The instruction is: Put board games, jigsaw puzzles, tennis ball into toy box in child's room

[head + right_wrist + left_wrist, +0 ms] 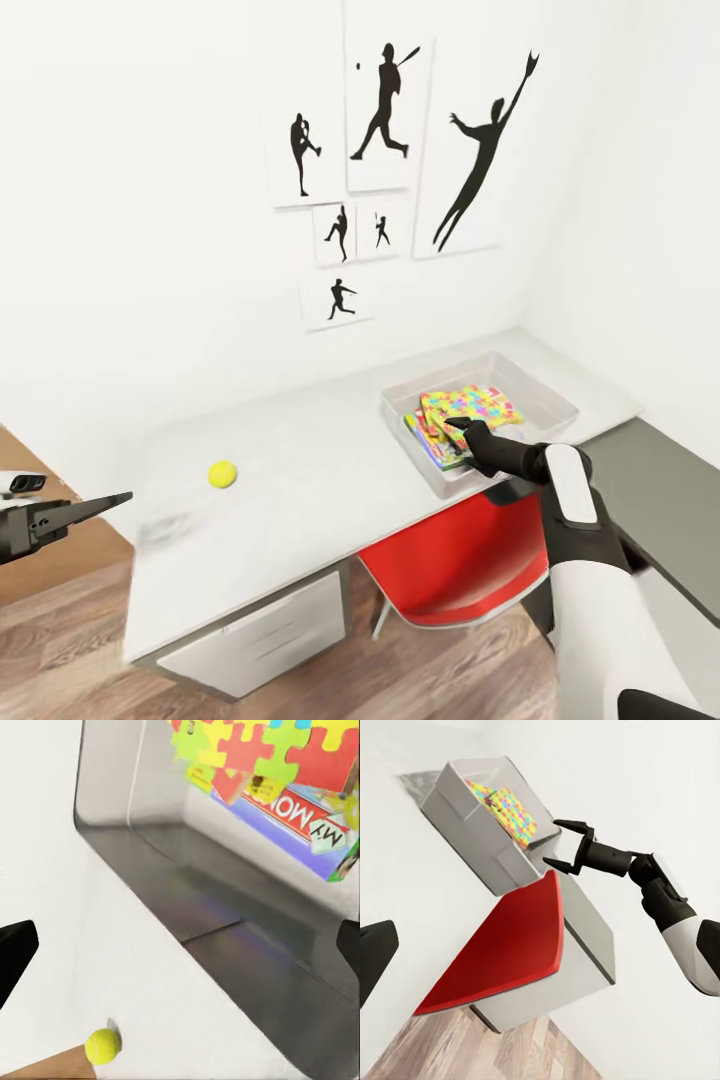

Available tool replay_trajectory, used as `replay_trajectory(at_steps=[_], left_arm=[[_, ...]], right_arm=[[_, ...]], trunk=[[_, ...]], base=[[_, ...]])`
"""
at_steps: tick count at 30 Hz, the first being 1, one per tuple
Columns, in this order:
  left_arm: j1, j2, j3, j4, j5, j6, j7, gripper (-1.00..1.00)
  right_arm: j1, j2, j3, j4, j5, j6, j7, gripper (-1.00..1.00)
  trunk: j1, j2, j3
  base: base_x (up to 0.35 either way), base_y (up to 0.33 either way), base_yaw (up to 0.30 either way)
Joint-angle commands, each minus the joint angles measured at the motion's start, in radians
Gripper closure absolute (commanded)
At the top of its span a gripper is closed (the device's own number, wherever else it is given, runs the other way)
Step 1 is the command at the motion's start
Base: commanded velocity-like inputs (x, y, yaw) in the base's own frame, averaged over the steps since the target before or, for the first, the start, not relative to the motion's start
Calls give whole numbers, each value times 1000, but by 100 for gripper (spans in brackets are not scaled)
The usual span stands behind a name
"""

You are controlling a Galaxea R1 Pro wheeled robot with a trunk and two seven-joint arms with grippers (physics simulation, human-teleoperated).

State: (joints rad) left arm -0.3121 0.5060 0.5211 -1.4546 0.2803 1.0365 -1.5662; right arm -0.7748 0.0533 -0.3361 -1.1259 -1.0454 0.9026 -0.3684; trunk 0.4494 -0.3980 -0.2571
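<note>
Jaws of the right gripper (458, 424) are sitting spread apart, holding nothing, over the near rim of the toy box (545, 385). Left gripper (118, 498): open and empty. The ball (222, 473) is lying on the table (300, 480), at nine o'clock from the box.

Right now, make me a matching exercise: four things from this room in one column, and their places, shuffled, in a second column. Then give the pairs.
Things:
1. tennis ball
2. jigsaw puzzle
3. red chair
4. right claw

Places:
A. tucked under the table's front edge
B. lying in the toy box, on top of the games
C. alone on the table top, left of the toy box
D. open, over the toy box's near side

Pairs: 1-C, 2-B, 3-A, 4-D
</note>
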Motion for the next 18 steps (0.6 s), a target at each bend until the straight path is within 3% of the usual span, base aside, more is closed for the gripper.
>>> replay_trajectory(at_steps=[1,9,14,18], left_arm=[[-1,0,0,0,-2,11,-5,-100],[-1,0,0,0,-3,10,-5,-100],[-1,0,-1,0,-2,10,-5,-100],[-1,0,-1,0,-2,10,-5,-100]], right_arm=[[-1,2,-2,-1,-10,4,-10,-100],[-2,5,2,-40,-10,6,-12,-100],[-2,5,32,-131,-11,10,-12,-100],[-3,5,55,-149,-11,10,-12,-100]], trunk=[[1,-2,0],[1,-2,13],[1,-2,21],[1,-2,27]], base=[[-54,256,69],[-104,124,85],[-15,8,94],[-2,1,95]])
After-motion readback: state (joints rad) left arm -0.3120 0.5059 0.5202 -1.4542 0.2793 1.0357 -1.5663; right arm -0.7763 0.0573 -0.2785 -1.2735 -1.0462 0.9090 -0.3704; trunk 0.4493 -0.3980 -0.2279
